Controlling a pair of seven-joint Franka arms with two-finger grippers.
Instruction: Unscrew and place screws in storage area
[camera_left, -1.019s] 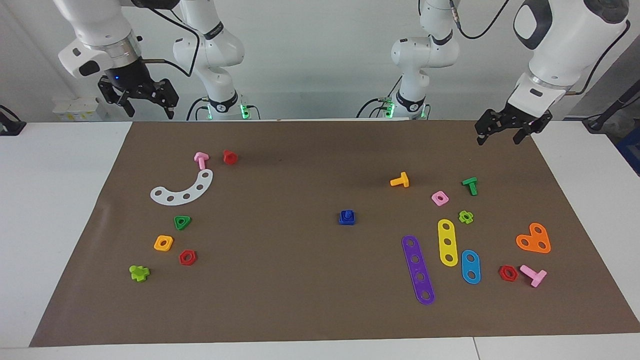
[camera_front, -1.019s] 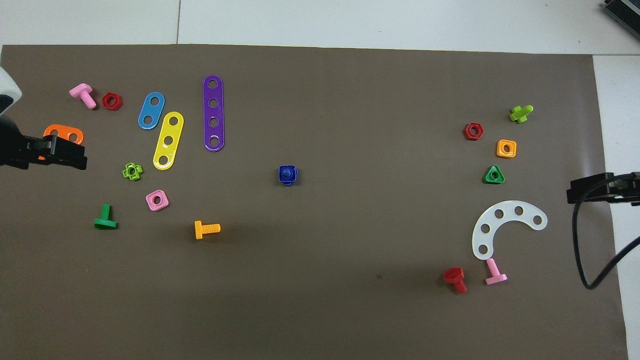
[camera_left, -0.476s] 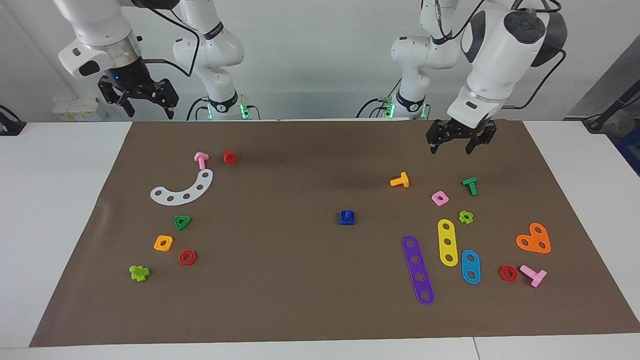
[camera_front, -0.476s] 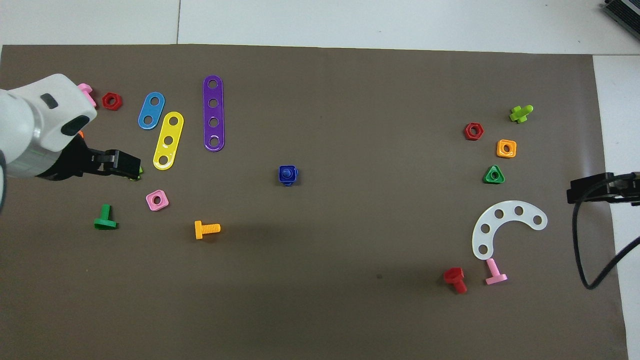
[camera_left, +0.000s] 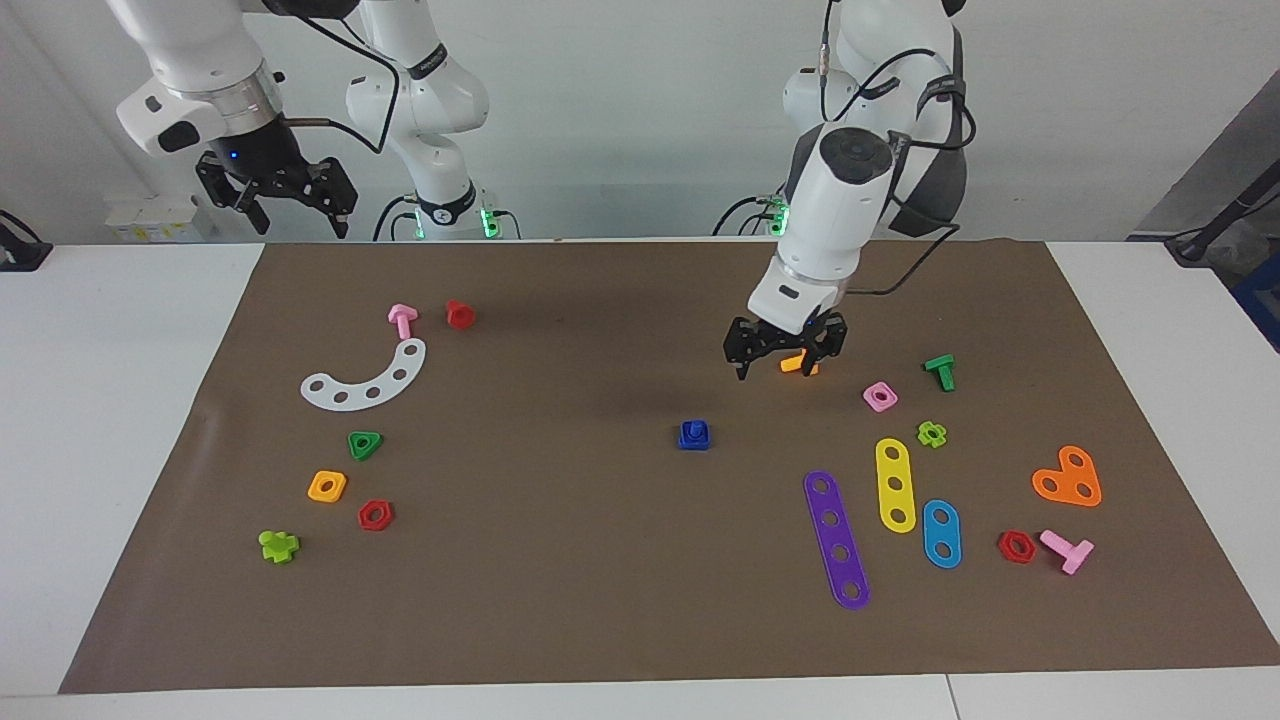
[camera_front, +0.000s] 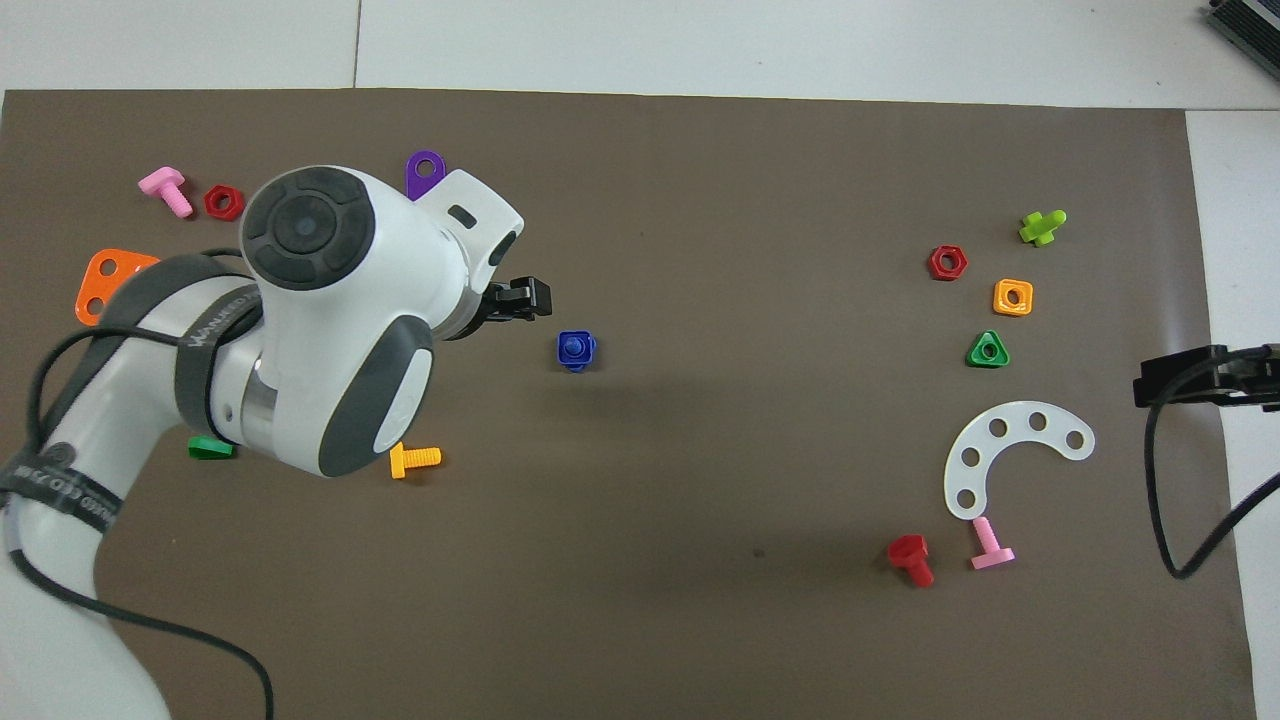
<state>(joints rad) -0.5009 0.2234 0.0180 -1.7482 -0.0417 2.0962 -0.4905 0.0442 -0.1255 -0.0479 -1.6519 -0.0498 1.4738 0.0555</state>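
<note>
The dark-blue screw (camera_left: 693, 433) stands mid-mat, its stem poking up through a blue square nut (camera_left: 694, 441); the pair also shows in the overhead view (camera_front: 576, 349). My left gripper (camera_left: 783, 362) is open and hangs well above the mat, beside the blue pair toward the left arm's end and short of it, with an orange bolt (camera_left: 799, 363) showing between its fingers. In the overhead view its tip (camera_front: 524, 298) sticks out from under the arm. My right gripper (camera_left: 297, 208) is open and waits raised at the mat's edge near its base (camera_front: 1142, 385).
Toward the left arm's end lie a pink nut (camera_left: 880, 396), green bolt (camera_left: 940, 370), purple strip (camera_left: 836, 538), yellow strip (camera_left: 895, 484) and orange plate (camera_left: 1068, 478). Toward the right arm's end lie a white arc (camera_left: 368, 378), red bolt (camera_left: 459, 314) and several nuts.
My left arm has swung in from the mat's corner toward the middle and come down, ending beside the blue screw. The right arm and all the parts have stayed still.
</note>
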